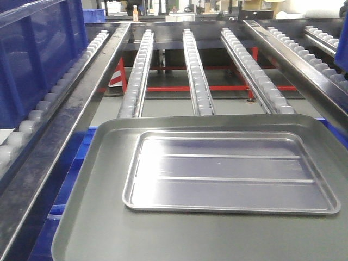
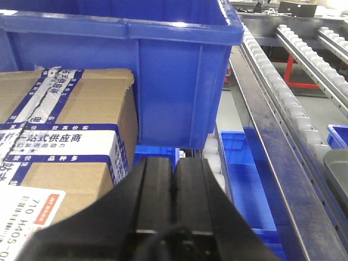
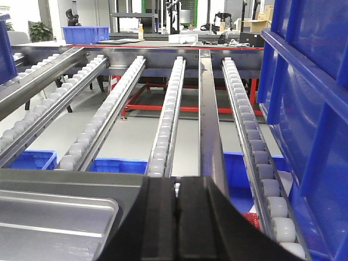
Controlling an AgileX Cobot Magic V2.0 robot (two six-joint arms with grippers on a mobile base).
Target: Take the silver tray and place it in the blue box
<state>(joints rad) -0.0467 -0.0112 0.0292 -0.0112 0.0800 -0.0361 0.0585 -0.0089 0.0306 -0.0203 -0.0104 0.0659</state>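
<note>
A shiny silver tray [image 1: 228, 174] lies flat inside a larger grey tray [image 1: 163, 239], likely light, stiff and slippery (its raised lip looks the best hold), while the left gripper [image 2: 174, 166] and right gripper [image 3: 176, 185] are both closed, empty, neither touching it.

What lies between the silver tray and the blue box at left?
In the front view: the rim of the larger grey tray under the silver tray, then a dark rail and a roller track beside the blue box.
</note>
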